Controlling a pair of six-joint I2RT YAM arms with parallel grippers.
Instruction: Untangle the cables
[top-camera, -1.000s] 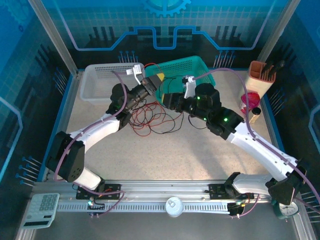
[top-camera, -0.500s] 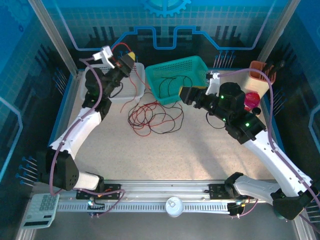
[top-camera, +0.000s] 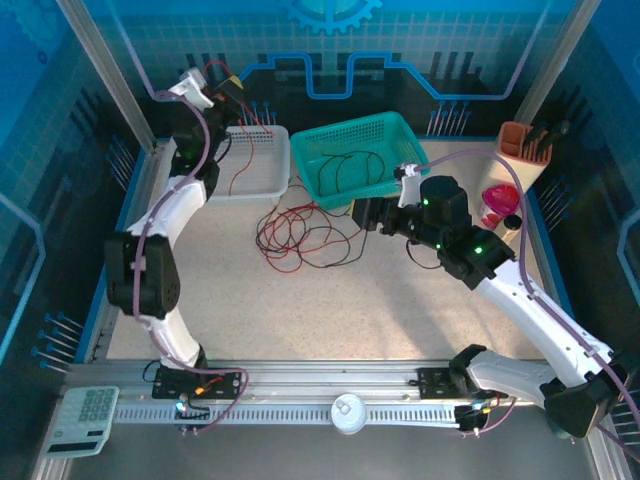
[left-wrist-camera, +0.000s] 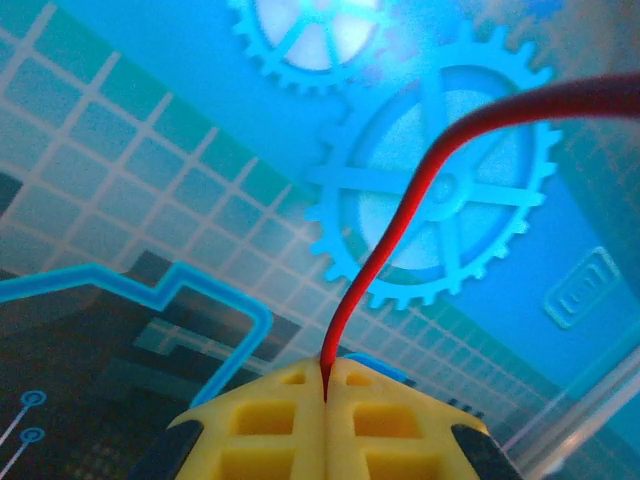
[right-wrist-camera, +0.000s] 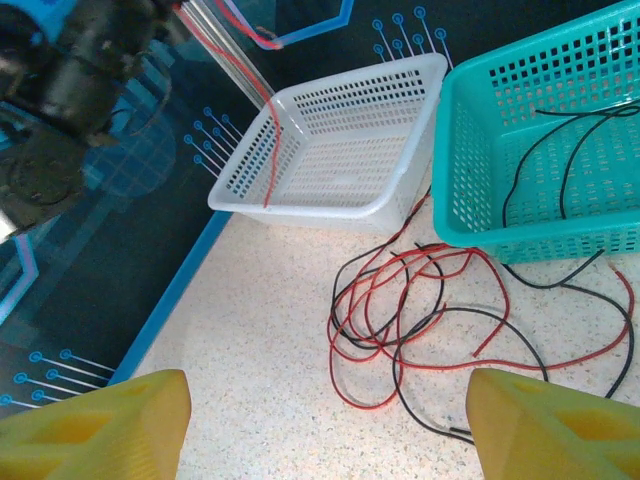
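left wrist: my left pincer (left-wrist-camera: 325, 398) is clamped on a red cable (left-wrist-camera: 400, 215) rising from its tips; my right pincer (right-wrist-camera: 325, 425) stands apart, the tangled cables (right-wrist-camera: 420, 300) lying ahead of it.

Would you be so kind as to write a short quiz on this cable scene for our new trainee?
1. True or false: the left gripper is shut on a red cable.
2. Multiple choice: the right gripper is
A. shut on a black cable
B. above the table, its jaws open
C. inside a basket
3. Fill in: the held red cable hangs down into the ___ basket.

Key:
1. True.
2. B.
3. White: the white basket.
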